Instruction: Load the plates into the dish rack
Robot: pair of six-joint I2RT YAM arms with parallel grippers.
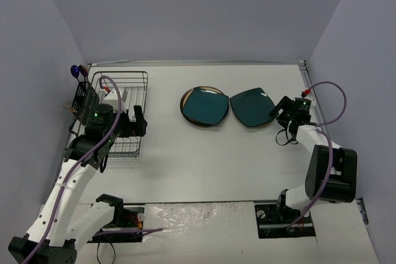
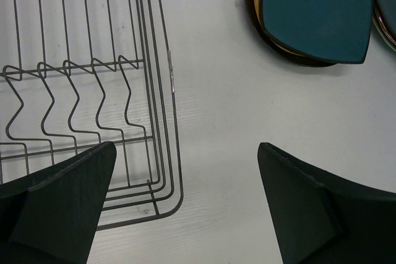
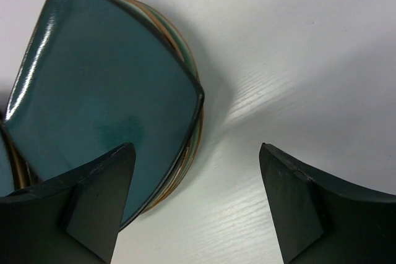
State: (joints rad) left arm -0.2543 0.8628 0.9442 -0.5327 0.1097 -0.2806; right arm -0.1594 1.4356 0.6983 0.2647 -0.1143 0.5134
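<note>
The black wire dish rack (image 1: 117, 112) stands at the left, with no plates in it; its tines show in the left wrist view (image 2: 93, 91). A dark teal rounded-square plate (image 1: 204, 106) lies on a brown-rimmed round plate (image 2: 278, 51) at mid table. A second teal plate (image 1: 252, 107) tops a stack of round plates (image 3: 190, 143) to its right. My left gripper (image 1: 141, 120) is open and empty over the rack's right edge (image 2: 185, 208). My right gripper (image 1: 278, 114) is open and empty at the right stack's near-right edge (image 3: 198, 208), its left finger (image 3: 93, 196) over the teal plate (image 3: 105, 91).
A black cutlery caddy (image 1: 80, 97) hangs on the rack's left side. Grey walls close the table on the left, back and right. Bare white table (image 1: 204, 159) lies between the rack, the plates and the arm bases.
</note>
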